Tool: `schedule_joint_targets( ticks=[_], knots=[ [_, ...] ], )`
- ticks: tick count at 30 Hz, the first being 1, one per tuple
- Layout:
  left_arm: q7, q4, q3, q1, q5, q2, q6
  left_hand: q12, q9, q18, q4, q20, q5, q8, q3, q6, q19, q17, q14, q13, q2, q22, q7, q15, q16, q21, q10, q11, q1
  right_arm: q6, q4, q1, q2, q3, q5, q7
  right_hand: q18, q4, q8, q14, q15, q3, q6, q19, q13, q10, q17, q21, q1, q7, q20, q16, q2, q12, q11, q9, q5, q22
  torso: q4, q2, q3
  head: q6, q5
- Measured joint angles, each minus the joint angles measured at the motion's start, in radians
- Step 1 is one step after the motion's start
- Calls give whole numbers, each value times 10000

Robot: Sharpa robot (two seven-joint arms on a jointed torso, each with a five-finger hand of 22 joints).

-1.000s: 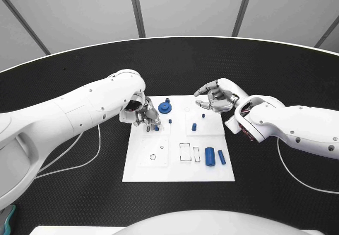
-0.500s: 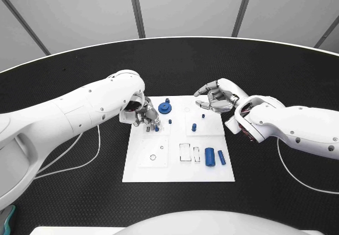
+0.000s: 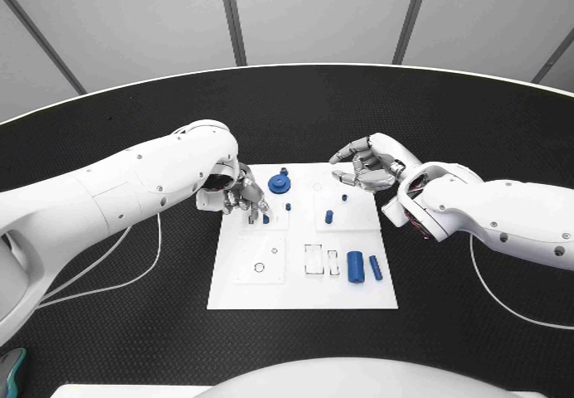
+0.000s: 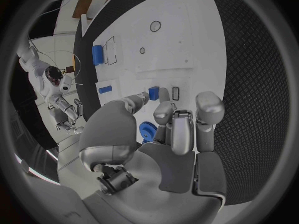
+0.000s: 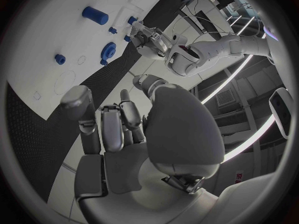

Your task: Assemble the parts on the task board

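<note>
My left hand [image 3: 245,197] is at the task board's [image 3: 299,294] left edge, fingertips down around a small blue peg [image 3: 265,219]; I can't tell if they grip it. My right hand [image 3: 368,164] hovers curled and empty over the far right corner.

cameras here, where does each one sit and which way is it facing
Head view: on the robot's head, looking down at the task board; both arms show.
Left wrist view: behind the left hand, facing the board.
Right wrist view: behind the right hand, facing left across the board toward the left arm.
Shared: all show the blue gear.
</note>
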Motion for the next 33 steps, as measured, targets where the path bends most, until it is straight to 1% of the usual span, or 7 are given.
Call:
schedule_joint_targets(
  ticks=[7,14,21,22,25,28,33],
  knots=[
    [0,443,45,110,-2,-375,-313,-40,-1,0,1,0,0,-40,-55,0,0,0,0,-36,-13,-91,0,0,0,-78,-22,-22,13,8,-130,-2,41,0,0,34,-1,0,0,0,0,0,0,0,0,0,0,0,1,0,0,0,1,0,0,0,0,0,-2,0,-12,54,15],
    [0,863,304,274,446,-712,-645,-168,-1,1,120,-16,0,-171,-259,-18,-22,0,0,-259,-108,-301,17,0,0,-209,-180,29,109,13,-225,-55,68,-1,0,62,-1,0,0,0,0,-1,0,0,0,0,0,0,1,0,0,0,1,0,0,1,0,0,-11,-11,-13,131,71],
    [0,1137,384,703,1182,-1190,-1301,-752,-56,0,188,69,0,-512,-410,-311,-391,0,-17,-1310,-155,-1152,235,29,-7,-786,-872,157,560,10,-273,-101,53,-1,0,71,0,1,0,0,0,-1,0,0,0,0,0,-59,-39,0,0,0,42,0,0,1,0,0,-12,-8,-2,287,94],
    [0,1142,389,785,1315,-1285,-1488,-1100,-165,1,207,127,0,-766,-430,-571,-595,0,-2,-1945,-149,-1637,371,187,-75,-1109,-1296,281,819,6,-283,-105,51,-1,0,73,0,1,0,0,0,-1,0,0,0,0,0,-59,-39,0,0,0,42,0,0,1,0,0,-7,-8,-1,308,92],
    [0,1117,395,943,1676,-1487,-1945,-1266,-262,1,207,195,0,-965,-429,-721,-662,0,2,-2249,-136,-1887,500,254,-78,-1298,-1480,407,1097,-1,-311,-110,50,-1,0,82,0,1,0,0,0,-1,0,0,0,0,0,-59,-39,0,0,0,42,0,0,2,0,0,0,-8,-1,359,91],
    [98,1021,399,1047,1963,-1630,-2434,-1360,-301,2,208,221,0,-1001,-429,-738,-688,0,-15,-2477,-192,-2000,516,271,-78,-1349,-1651,434,1236,-7,-342,-117,54,-1,0,89,0,1,0,0,0,-1,0,0,0,0,0,-59,-39,0,0,0,42,0,0,2,0,0,8,-6,-3,415,90],
    [444,706,400,1119,2119,-1617,-2952,-1377,-317,1,208,231,0,-1048,-429,-773,-698,0,1,-2539,-183,-2051,552,325,-78,-1395,-1679,432,1362,-10,-366,-145,74,-1,0,103,0,-25,0,0,0,25,0,0,-9,0,0,-59,-38,0,0,0,42,0,0,2,0,0,5,9,-8,522,139]
  ],
)
